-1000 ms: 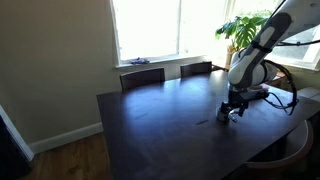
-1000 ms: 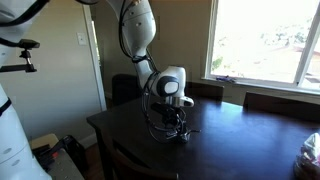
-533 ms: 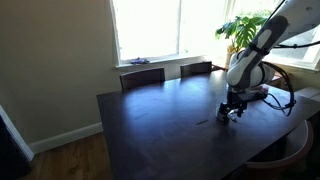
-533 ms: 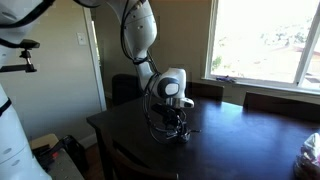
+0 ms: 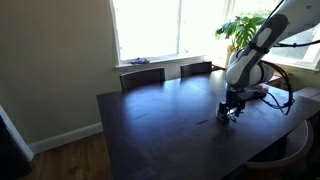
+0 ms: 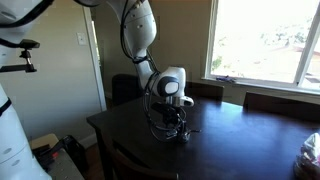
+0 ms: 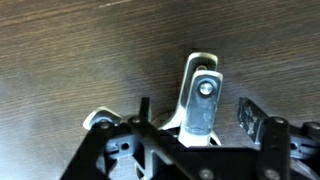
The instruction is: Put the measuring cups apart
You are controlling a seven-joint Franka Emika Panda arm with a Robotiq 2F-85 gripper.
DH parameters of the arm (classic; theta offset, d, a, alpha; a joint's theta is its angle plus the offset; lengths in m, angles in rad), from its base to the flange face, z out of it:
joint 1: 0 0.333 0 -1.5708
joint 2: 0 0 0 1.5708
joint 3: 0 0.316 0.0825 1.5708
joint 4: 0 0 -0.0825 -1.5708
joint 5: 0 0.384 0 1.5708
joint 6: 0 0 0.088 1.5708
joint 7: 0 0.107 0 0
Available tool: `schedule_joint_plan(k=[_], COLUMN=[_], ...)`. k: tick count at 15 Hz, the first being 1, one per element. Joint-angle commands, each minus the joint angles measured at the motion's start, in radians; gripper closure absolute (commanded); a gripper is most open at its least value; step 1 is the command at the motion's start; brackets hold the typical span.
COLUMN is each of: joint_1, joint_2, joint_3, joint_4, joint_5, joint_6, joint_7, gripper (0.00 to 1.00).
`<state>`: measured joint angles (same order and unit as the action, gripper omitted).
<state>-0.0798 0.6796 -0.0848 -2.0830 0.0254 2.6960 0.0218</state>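
The measuring cups [image 7: 203,95] lie on the dark wooden table [image 7: 70,50]. In the wrist view two overlapping flat silver handles [image 7: 205,75], with holes near their ends, run toward twelve o'clock from the middle of the picture. A pale rim [image 7: 100,120] peeks out at about eight o'clock from them. The tool's own frame hides where the cups meet, so I cannot tell whether they are nested or only touching. The gripper [image 7: 197,114] straddles those handles with its fingers [image 7: 250,118] spread. The handles sit in the gap with bare wood showing at three and nine o'clock of them, so nothing is pinched yet. In an exterior view the cups are only a small grey speck [image 5: 224,115] at the tool's foot, near the table's three o'clock edge, with the arm [image 5: 255,50] bent steeply down over them. The chairs [image 5: 143,77] and the window [image 5: 150,28] lie well apart, toward eleven o'clock. Both exterior views look the same as a second ago: the arm has held its low pose and nothing on the table has shifted. That suggests the approach is finished and the step in hand is closing on a handle. The separating itself appears not yet begun. A thin flat handle may slip, or drag its neighbour along.
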Motion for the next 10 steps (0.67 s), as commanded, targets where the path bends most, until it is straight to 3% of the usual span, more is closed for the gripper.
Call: schedule_joint_plan(k=[1,7,9,10], joint_1=[0.005,0.007,0.007,0.006], joint_2=[-0.061,-0.078,-0.076,-0.076], joint_3=[-0.002,-0.004,-0.004,-0.004], joint_4=[-0.049,-0.050,-0.045,-0.046], joint_5=[-0.018,-0.038,-0.038,-0.039], joint_6=[0.006,-0.003,-0.014,-0.012], joint_7=[-0.011,-0.023,-0.025,-0.026], gripper=[0.42,0.54,0.62,0.71])
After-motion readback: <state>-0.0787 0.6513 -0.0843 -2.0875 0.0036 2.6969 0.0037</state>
